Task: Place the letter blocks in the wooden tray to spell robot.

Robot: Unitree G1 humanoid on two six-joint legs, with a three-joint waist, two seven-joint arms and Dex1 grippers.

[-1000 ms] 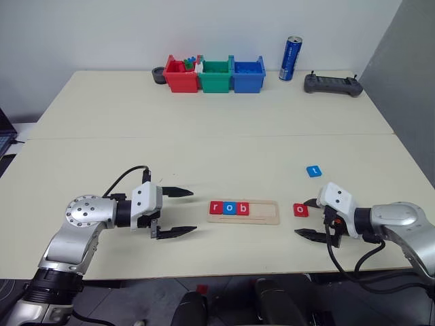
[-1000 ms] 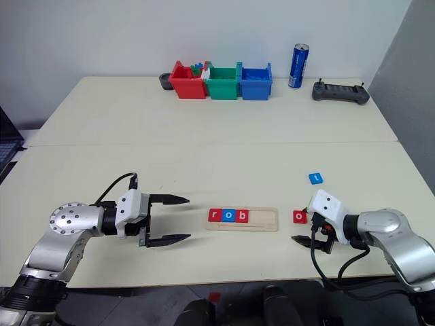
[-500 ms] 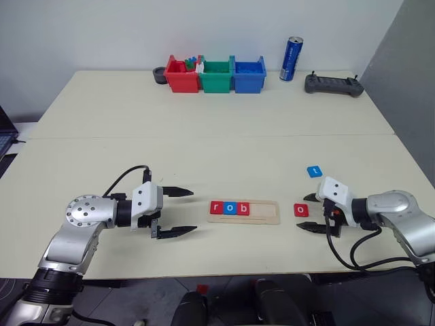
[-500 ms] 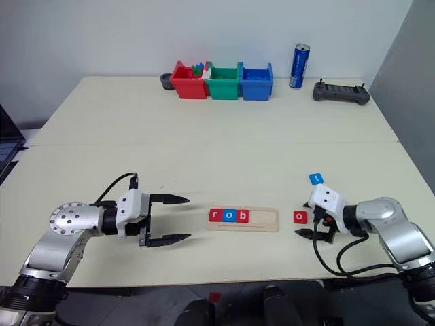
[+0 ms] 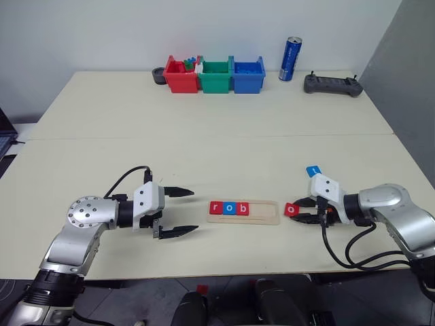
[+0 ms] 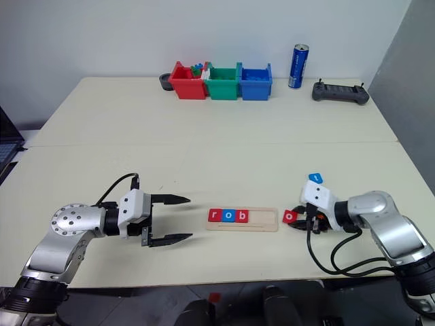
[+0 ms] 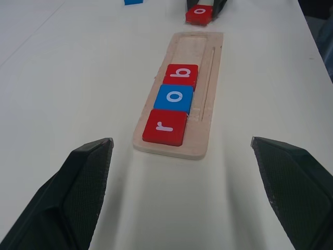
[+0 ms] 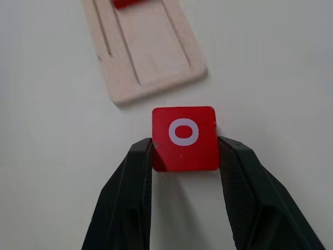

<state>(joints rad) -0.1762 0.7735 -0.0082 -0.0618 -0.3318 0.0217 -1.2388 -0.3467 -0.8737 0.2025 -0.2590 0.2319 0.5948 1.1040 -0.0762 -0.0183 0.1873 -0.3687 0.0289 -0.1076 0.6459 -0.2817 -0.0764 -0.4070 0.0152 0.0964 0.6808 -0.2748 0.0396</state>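
Head views: wooden tray point(image 5: 243, 211) lies on the counter point(image 5: 204, 136) between the two arms. Three letter blocks sit in it, red r point(image 5: 216, 208), blue o point(image 5: 230, 208), red b point(image 5: 242, 208); the two slots toward the robot's right are bare. So three of five look done; second o and t are left. Red o block point(image 5: 291, 209) is just beside the tray's right end, between the fingers of the right gripper point(image 5: 299, 210). Blue t block point(image 5: 312, 170) lies loose on the counter, behind the right gripper, apart from the tray. Left gripper point(image 5: 183, 212) hovers to the tray's left, jaws spread wide, holding nothing.

Left wrist view: r, o, b read in a row in the tray, rest of the groove empty. Both left fingers point(image 7: 78, 192) stand far apart, touching neither tray nor block.

Right wrist view: right jaws clenched on the red o block's two side edges, letter face up, tray end just ahead of it. Can't tell if the block is lifted off the counter.
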